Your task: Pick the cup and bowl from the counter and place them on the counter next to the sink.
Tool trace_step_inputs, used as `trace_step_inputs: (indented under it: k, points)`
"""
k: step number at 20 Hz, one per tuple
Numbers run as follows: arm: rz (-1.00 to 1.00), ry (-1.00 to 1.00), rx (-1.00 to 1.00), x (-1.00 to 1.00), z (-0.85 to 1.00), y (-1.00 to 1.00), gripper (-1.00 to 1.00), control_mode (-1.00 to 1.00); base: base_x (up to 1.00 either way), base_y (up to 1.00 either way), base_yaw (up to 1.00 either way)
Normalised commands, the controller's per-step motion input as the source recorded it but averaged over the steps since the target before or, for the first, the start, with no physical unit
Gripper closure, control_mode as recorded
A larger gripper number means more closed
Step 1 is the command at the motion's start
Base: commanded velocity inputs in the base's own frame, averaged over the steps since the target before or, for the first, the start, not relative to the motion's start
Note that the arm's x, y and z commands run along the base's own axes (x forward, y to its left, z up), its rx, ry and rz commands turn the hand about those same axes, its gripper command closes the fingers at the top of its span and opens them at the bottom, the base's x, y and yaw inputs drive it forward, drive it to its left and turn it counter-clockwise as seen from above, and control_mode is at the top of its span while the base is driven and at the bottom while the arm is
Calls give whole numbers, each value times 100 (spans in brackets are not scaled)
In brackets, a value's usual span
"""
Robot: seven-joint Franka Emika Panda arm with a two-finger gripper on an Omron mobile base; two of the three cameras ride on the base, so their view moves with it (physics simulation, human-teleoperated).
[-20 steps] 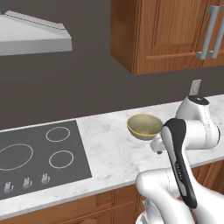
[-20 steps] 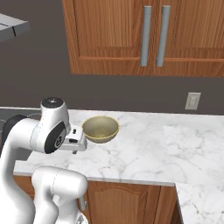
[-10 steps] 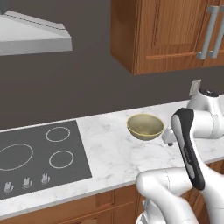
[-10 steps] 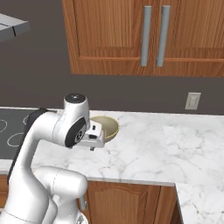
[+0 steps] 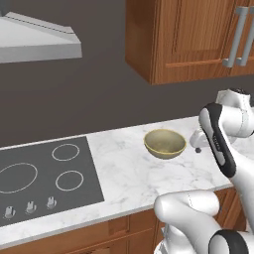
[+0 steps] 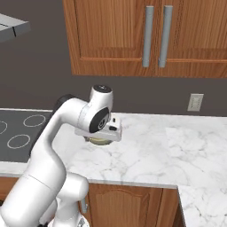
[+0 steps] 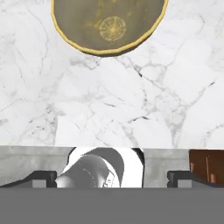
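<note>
The olive-tan bowl (image 5: 165,144) with a yellowish rim stands upright on the white marble counter (image 5: 129,168), right of the cooktop. My gripper (image 5: 197,147) hangs just right of the bowl and a little above the counter. In the hand view the bowl (image 7: 109,26) lies at the top, with bare counter (image 7: 131,109) between it and my gripper (image 7: 111,177). The fingertips (image 7: 41,177) stand wide apart, so the gripper is open and holds nothing. In the right base view my hand covers most of the bowl (image 6: 99,142). The cup and the sink are out of view.
A dark cooktop (image 5: 44,178) with knobs fills the counter's left part. A range hood (image 5: 34,44) and wooden wall cabinets (image 6: 146,40) hang above. A wall outlet (image 6: 195,102) sits at the right, where the counter (image 6: 177,150) runs on and turns a corner.
The arm has swung to the right and forward. The hand has gone from in front of the bowl further to the right. The gripper stays open and the bowl has not moved.
</note>
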Motion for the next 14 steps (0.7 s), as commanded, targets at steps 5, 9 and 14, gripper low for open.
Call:
trace_step_inputs:
  k: [5,9,14]
  points:
    - [-5,-2,13,36,-2,-8,-100,-100,0,0,0]
    - [-12,0,4,38,-7,-1,-100,-100,0,0,0]
    - [-15,0,0,55,-15,0,-100,-100,0,0,0]
